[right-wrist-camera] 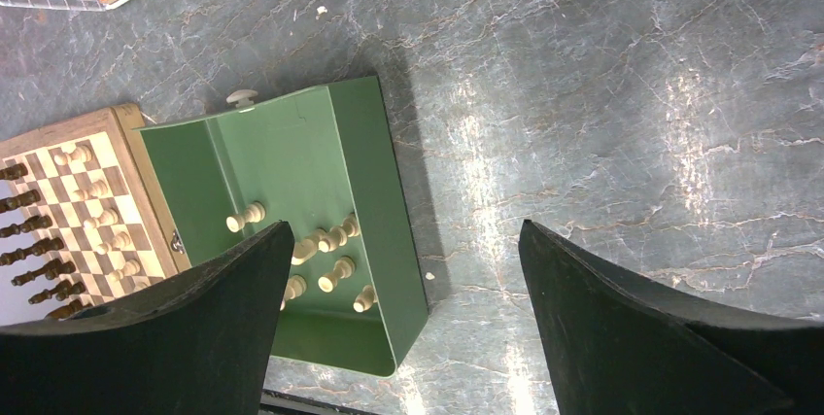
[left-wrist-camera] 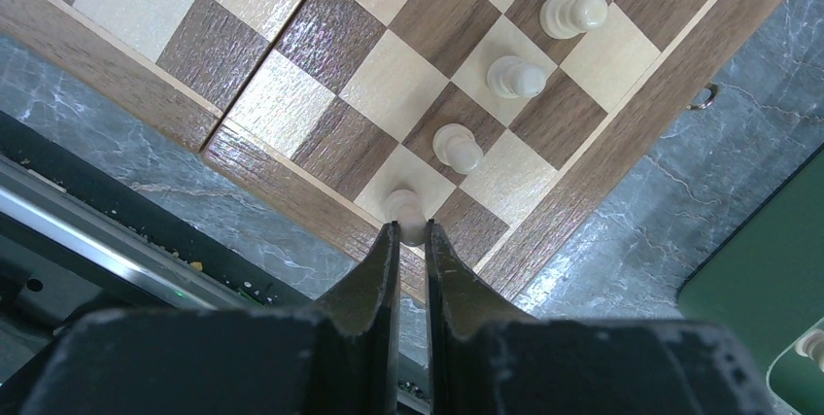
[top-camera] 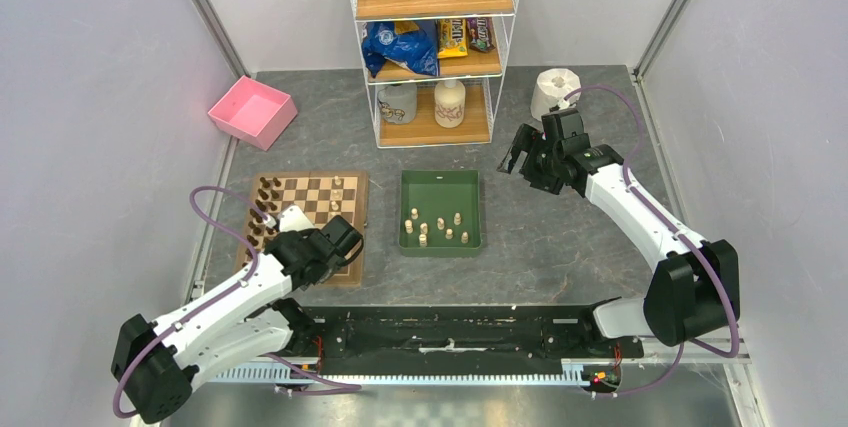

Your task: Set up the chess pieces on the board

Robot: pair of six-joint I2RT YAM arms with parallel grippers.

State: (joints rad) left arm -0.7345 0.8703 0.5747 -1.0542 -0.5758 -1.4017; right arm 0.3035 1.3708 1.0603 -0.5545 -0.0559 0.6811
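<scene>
The board (top-camera: 362,197) lies left of centre, with dark chess pieces (top-camera: 265,209) lined along its left side. My left gripper (left-wrist-camera: 412,230) is shut on a pale cream pawn (left-wrist-camera: 406,209) that stands on the light square by the board's border (left-wrist-camera: 602,143). Four more cream pawns (left-wrist-camera: 515,75) stand in a row up the same edge. My right gripper (right-wrist-camera: 403,225) hangs open and holds nothing, above the bare table to the right of the green tray (right-wrist-camera: 291,153). Several cream pieces (right-wrist-camera: 335,238) stand and lie in that tray.
A pink box (top-camera: 252,111) sits at the back left. A wire shelf (top-camera: 435,47) with bottles and snack bags stands at the back centre, and a white paper roll (top-camera: 553,92) is to its right. A black rail (top-camera: 450,332) runs along the near edge.
</scene>
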